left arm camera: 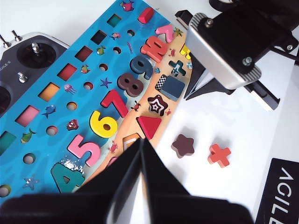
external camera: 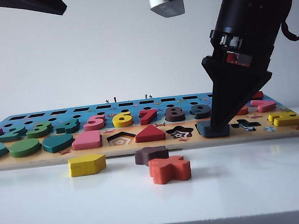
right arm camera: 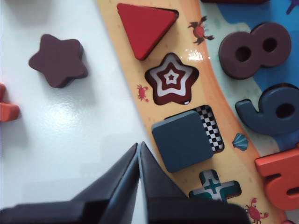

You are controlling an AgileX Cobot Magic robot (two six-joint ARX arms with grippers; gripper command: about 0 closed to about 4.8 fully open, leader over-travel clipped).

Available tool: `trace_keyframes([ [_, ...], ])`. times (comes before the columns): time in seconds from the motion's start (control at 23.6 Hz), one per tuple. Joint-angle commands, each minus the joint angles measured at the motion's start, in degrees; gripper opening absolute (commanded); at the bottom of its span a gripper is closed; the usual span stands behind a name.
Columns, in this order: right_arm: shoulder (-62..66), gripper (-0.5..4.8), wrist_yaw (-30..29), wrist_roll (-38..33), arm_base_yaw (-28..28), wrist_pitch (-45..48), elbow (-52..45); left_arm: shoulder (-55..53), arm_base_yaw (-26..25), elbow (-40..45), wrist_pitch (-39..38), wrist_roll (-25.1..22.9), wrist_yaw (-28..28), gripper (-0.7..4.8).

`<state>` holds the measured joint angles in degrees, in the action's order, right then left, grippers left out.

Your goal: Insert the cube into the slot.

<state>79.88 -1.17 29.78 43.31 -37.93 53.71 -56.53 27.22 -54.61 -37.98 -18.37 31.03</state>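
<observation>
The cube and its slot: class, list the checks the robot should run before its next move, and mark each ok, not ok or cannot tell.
1. Cube fully seated in slot: not ok, checkered floor shows along one side.
2. Right gripper shut for pushing: ok.
3. Right gripper beside the cube's table-side edge: ok.
4. Left gripper shut, clear of the cube: ok.
5. Star block clear of the slot: ok.

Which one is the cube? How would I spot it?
Find the long wooden puzzle board. Along its front row of shapes, between the star-shaped recess and the cross-shaped recess, sits the cube, near the shut right gripper. It is the only flat dark-blue square, lying crooked with checkered floor showing beside it.
</observation>
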Motion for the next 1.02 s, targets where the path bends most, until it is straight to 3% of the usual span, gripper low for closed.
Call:
trace_keyframes([
  [0.04, 0.2, -0.08, 0.61, -0.15, -0.17, 0.61, 0.2, 0.0, 0.07, -0.2, 0.59, -0.02, 0.2, 0.17],
  [1.02, 0.04, -0.08, 2.6, -0.39, -0.55, 2.58, 0.22, 0.0, 0.07, -0.2, 0.59, -0.02, 0.2, 0.17],
])
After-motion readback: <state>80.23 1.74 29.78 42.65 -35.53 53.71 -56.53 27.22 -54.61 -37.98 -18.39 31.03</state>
